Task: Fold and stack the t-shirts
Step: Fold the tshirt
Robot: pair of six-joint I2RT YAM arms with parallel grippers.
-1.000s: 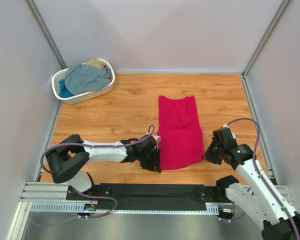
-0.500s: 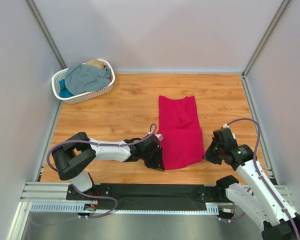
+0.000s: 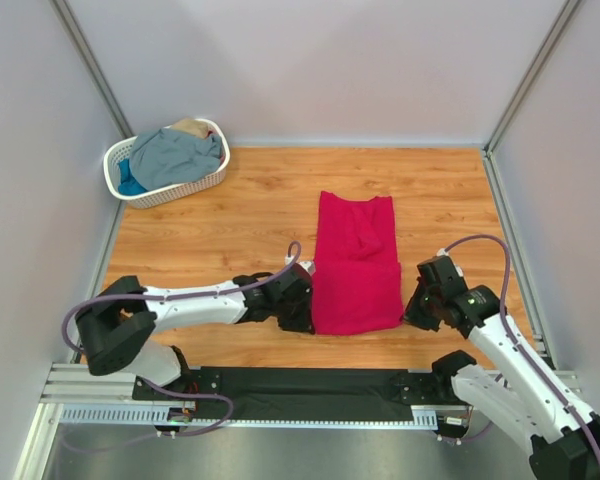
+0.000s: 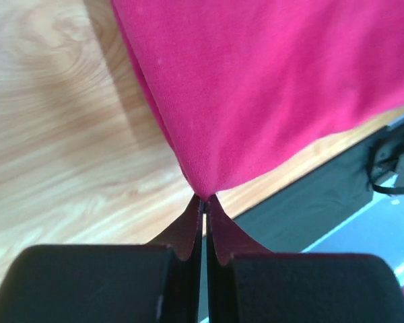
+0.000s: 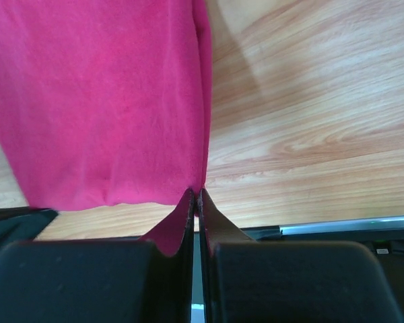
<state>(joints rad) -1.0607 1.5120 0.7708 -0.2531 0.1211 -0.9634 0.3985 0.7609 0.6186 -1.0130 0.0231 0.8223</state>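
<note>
Shows pink shirt [image 3: 355, 270] spread on wooden desk [image 3: 230, 230]; gripped at its near-left corner by left pincer [image 4: 203, 202], at near-right corner by right pincer [image 5: 196, 196]; both clamped tight on cloth.

Large t-shirt [image 3: 355, 265]: is showing plain crimson-pink. Basket [image 3: 175, 190]: is showing white lattice; is holding grey-blue t-shirt [image 3: 175, 155], bright blue t-shirt [image 3: 130, 183], tan t-shirt [image 3: 190, 126]. Table [image 3: 230, 220]: is displaying orange-brown wood grain. Left gripper [image 4: 203, 202], right gripper [image 5: 196, 195]: are showing black.
</note>
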